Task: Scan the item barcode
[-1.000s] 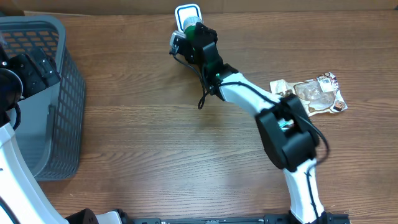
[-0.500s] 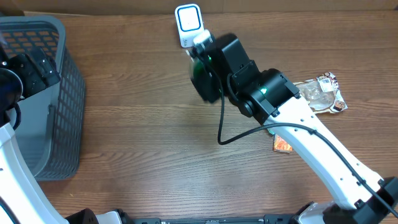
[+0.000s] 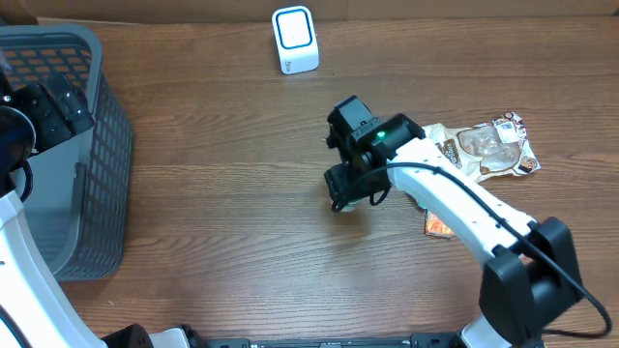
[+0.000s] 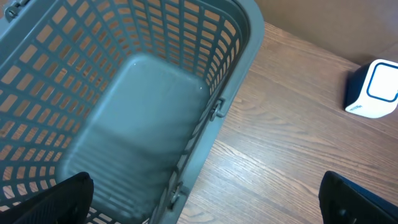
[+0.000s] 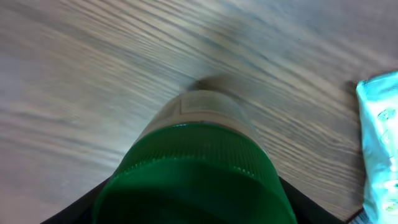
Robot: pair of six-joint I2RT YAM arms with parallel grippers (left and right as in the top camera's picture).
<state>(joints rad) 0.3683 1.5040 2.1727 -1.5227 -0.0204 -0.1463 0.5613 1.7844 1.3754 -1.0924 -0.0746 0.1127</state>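
— Firstly, the right gripper [image 3: 350,184]: how wide does it stand, and on what?

— Partly open, its jaws closed on a green-capped bottle [image 5: 193,168]. The right wrist view shows the cap filling the gap between the two black fingers [image 5: 71,208], with the pale body pointing away from the camera toward the table [image 5: 93,62]. Whether the bottle's far end touches the wood cannot be told, as that view is blurred.

— And the overhead view?

— It shows the gripper low over mid-table but hides the bottle beneath the gripper's own body. It alone places the scanner [image 3: 295,40], which stands at the far edge, well apart from the gripper. It also records a snack packet [image 3: 493,145] off to the gripper's right and a small orange packet [image 3: 438,225] partly under the right arm [image 3: 464,208]. The wrist view catches only a pale packet [image 5: 380,143] at its right edge.

— The left gripper [image 3: 53,101]?

— Jaws at full spread, holding nothing. It hangs over the grey basket [image 4: 143,124]. The left wrist view looks down into the basket and shows the scanner on the table beyond its rim.

— The bottle relative to the scanner?

— Held in the right gripper, well short of it.
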